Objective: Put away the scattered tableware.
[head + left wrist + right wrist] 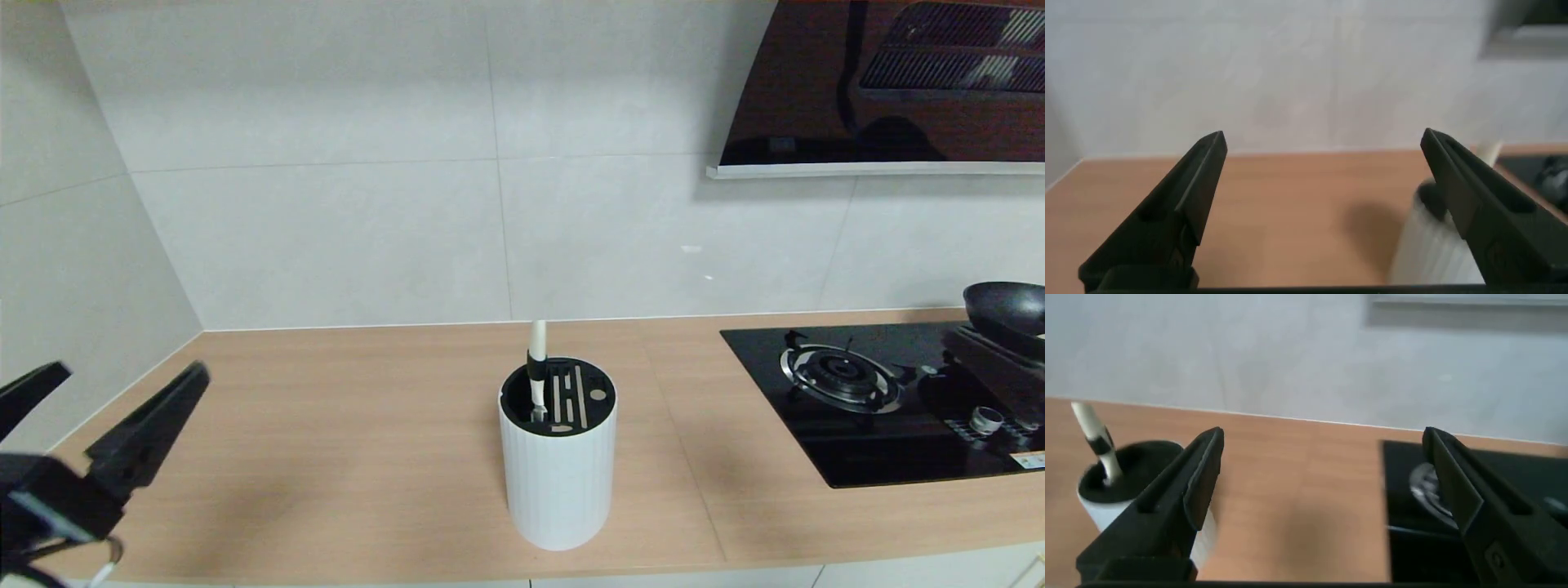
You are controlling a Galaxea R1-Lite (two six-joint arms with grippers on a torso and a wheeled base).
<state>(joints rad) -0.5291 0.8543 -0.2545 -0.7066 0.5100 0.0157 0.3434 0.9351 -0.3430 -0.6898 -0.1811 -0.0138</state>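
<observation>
At centre frame the white-handled utensil (536, 359) stands in the ribbed holder (558, 465) on the worktop (343, 425); probably light, stiff and slick, best pinched high on its handle; the left gripper (131, 371) and right gripper (1323, 437) have their fingers spread, empty.
</observation>
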